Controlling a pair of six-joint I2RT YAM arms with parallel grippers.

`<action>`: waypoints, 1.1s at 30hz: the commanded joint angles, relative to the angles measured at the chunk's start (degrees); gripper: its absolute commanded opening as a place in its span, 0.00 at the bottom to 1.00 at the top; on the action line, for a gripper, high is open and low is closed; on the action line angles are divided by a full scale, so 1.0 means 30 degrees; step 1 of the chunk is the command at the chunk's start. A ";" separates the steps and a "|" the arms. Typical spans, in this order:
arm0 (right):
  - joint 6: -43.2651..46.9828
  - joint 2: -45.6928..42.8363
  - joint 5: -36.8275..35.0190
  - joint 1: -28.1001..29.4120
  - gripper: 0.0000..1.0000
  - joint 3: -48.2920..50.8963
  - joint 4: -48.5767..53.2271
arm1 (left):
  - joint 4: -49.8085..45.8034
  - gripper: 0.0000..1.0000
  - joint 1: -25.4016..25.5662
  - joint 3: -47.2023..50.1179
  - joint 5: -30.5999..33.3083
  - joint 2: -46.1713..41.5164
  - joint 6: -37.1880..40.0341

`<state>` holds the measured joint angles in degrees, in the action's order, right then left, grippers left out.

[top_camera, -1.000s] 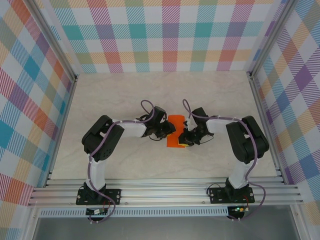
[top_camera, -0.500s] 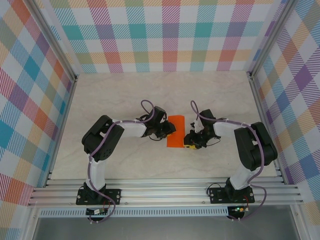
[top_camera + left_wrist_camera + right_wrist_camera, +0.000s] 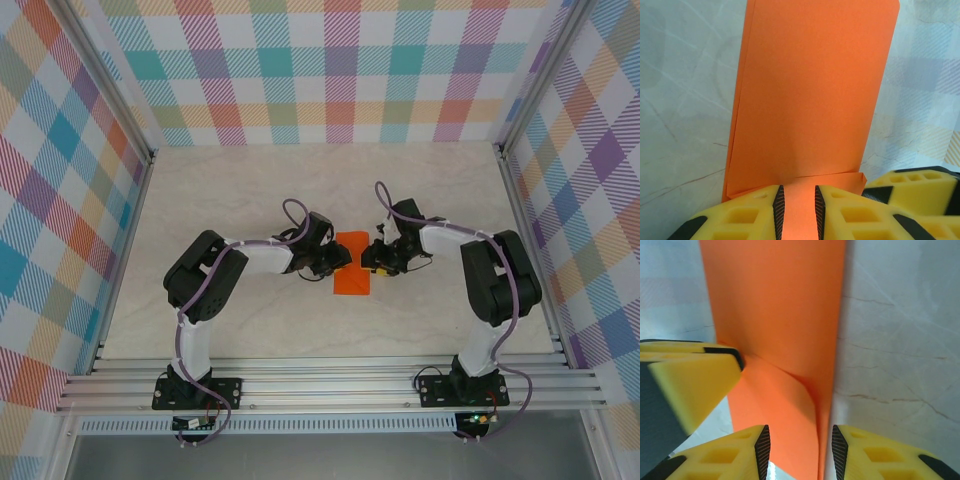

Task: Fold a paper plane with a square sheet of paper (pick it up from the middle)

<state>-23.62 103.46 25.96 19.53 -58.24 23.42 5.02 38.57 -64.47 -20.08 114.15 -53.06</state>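
Note:
The square sheet of paper (image 3: pixel 353 280) lies on the table folded into a narrow orange rectangle. In the left wrist view the paper (image 3: pixel 810 90) stretches away from me, with a small folded strip near my fingers. My left gripper (image 3: pixel 338 262) rests on its left edge. Its jaws (image 3: pixel 799 200) stand a narrow gap apart with flat paper showing between them. My right gripper (image 3: pixel 372 258) is at the paper's right edge, and it (image 3: pixel 801 445) is open astride that edge. There a flap of paper (image 3: pixel 775 305) curls up slightly between the pads.
The pale marbled table (image 3: pixel 250 190) is walled by checked panels at the back and sides, with an aluminium rail along the near edge. A yellow finger of the other gripper shows in each wrist view, the left one (image 3: pixel 690 385) and the right one (image 3: pixel 920 190).
My right gripper has opened and shifted from the paper's near right corner to farther along its right edge. The left gripper has stayed in place.

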 commanded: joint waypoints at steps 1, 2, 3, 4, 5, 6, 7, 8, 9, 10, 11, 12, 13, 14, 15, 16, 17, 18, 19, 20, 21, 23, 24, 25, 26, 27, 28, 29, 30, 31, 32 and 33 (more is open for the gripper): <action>-0.0249 0.0604 0.0398 -0.0064 0.40 -0.0478 0.0048 | -0.1170 0.26 -0.0024 -0.0216 0.0132 -0.0696 0.0313; -0.0260 0.0723 0.0548 -0.0066 0.40 -0.0531 0.0006 | -0.1168 0.26 -0.0031 -0.0235 0.0104 -0.0674 0.0322; -0.0300 0.0816 0.0779 -0.0063 0.40 -0.0517 -0.0163 | -0.1162 0.26 -0.0024 -0.0235 0.0073 -0.0645 0.0313; -0.0349 0.0872 0.0983 -0.0068 0.39 -0.0509 -0.0267 | -0.1166 0.27 -0.0023 -0.0262 0.0074 -0.0656 0.0315; -0.0431 0.0915 0.1275 -0.0050 0.38 -0.0444 -0.0462 | -0.1149 0.27 -0.0024 -0.0278 0.0071 -0.0637 0.0330; -0.0507 0.0925 0.1544 -0.0064 0.38 -0.0368 -0.0698 | -0.1173 0.27 -0.0025 -0.0277 0.0076 -0.0639 0.0321; -0.0588 0.0928 0.1772 -0.0065 0.38 -0.0312 -0.0815 | -0.1188 0.27 -0.0024 -0.0277 0.0074 -0.0637 0.0324; -0.0693 0.0960 0.1944 -0.0050 0.37 -0.0261 -0.0938 | -0.1192 0.27 -0.0023 -0.0277 0.0080 -0.0663 0.0328; -0.0711 0.0942 0.2101 -0.0064 0.37 -0.0220 -0.1033 | -0.1224 0.27 -0.0023 -0.0271 0.0071 -0.0666 0.0311; -0.0765 0.0936 0.2172 -0.0064 0.37 -0.0188 -0.1068 | -0.1181 0.27 -0.0024 -0.0228 0.0093 -0.0668 0.0336; -0.0763 0.0940 0.2241 -0.0050 0.36 -0.0160 -0.1087 | -0.1192 0.27 -0.0024 -0.0249 0.0097 -0.0667 0.0313; -0.0799 0.0905 0.2299 -0.0064 0.36 -0.0103 -0.1169 | -0.1178 0.27 -0.0023 -0.0274 0.0093 -0.0699 0.0313; -0.0825 0.0922 0.2362 -0.0064 0.36 -0.0099 -0.1200 | -0.1193 0.27 -0.0024 -0.0279 0.0070 -0.0703 0.0313; -0.0834 0.0881 0.2407 -0.0064 0.36 -0.0070 -0.1247 | -0.1229 0.27 -0.0024 -0.0258 0.0071 -0.0696 0.0295; -0.0887 0.0849 0.2492 -0.0070 0.36 0.0001 -0.1331 | -0.1226 0.27 -0.0045 -0.0264 0.0096 -0.0722 0.0327; -0.0928 0.0821 0.2575 -0.0064 0.36 0.0046 -0.1446 | -0.1219 0.27 -0.0031 -0.0249 0.0089 -0.0740 0.0319; -0.0962 0.0774 0.2623 -0.0064 0.36 0.0127 -0.1564 | -0.1259 0.27 -0.0038 -0.0242 0.0126 -0.0754 0.0290; -0.1010 0.0773 0.2646 -0.0064 0.36 0.0190 -0.1667 | -0.1252 0.27 -0.0024 -0.0250 0.0148 -0.0800 0.0270; -0.1061 0.0740 0.2704 -0.0064 0.36 0.0248 -0.1755 | -0.1237 0.27 -0.0023 -0.0247 0.0166 -0.0829 0.0276; -0.1057 0.0744 0.2715 -0.0064 0.35 0.0303 -0.1797 | -0.1252 0.27 -0.0025 -0.0242 0.0144 -0.0868 0.0277; -0.1027 0.0756 0.2743 -0.0064 0.35 0.0339 -0.1827 | -0.1285 0.27 -0.0024 -0.0247 0.0203 -0.0926 0.0251; -0.0848 0.0838 0.2737 -0.0071 0.33 0.0421 -0.1801 | -0.1342 0.27 -0.0023 -0.0248 0.0291 -0.1037 0.0225; -0.0774 0.0859 0.2737 -0.0066 0.31 0.0483 -0.1777 | -0.1327 0.27 -0.0026 -0.0242 0.0283 -0.1091 0.0226; -0.0669 0.0883 0.2717 -0.0064 0.29 0.0555 -0.1817 | -0.1339 0.27 -0.0034 -0.0235 0.0305 -0.1156 0.0216; -0.0582 0.0884 0.2730 -0.0064 0.27 0.0589 -0.1798 | -0.1307 0.27 -0.0024 -0.0249 0.0305 -0.1217 0.0199; -0.0544 0.0877 0.2686 -0.0064 0.24 0.0604 -0.1749 | -0.1292 0.27 -0.0023 -0.0195 0.0305 -0.1336 0.0160; -0.0481 0.0807 0.2682 -0.0066 0.21 0.0604 -0.1714 | -0.1238 0.27 -0.0023 -0.0132 0.0305 -0.1465 0.0111; -0.0450 0.0734 0.2767 -0.0064 0.18 0.0626 -0.1679 | -0.1167 0.27 -0.0023 -0.0054 0.0331 -0.1588 0.0097; -0.0402 0.0556 0.2902 -0.0068 0.13 0.0605 -0.1679 | -0.1145 0.27 -0.0024 0.0041 0.0334 -0.1809 0.0064; -0.0389 0.0337 0.3017 -0.0080 0.10 0.0600 -0.1656 | -0.1067 0.28 -0.0023 0.0141 0.0378 -0.2047 0.0062; -0.0342 0.0115 0.3023 -0.0065 0.07 0.0576 -0.1556 | -0.1093 0.29 -0.0023 0.0253 0.0460 -0.2316 0.0041; -0.0275 -0.0152 0.2914 -0.0079 0.05 0.0478 -0.1284 | -0.1161 0.29 -0.0023 0.0436 0.0740 -0.2733 0.0035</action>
<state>-25.71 105.34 32.91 19.22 -56.95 18.90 2.90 38.57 -64.42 -19.51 110.34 -53.10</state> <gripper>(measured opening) 0.066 0.288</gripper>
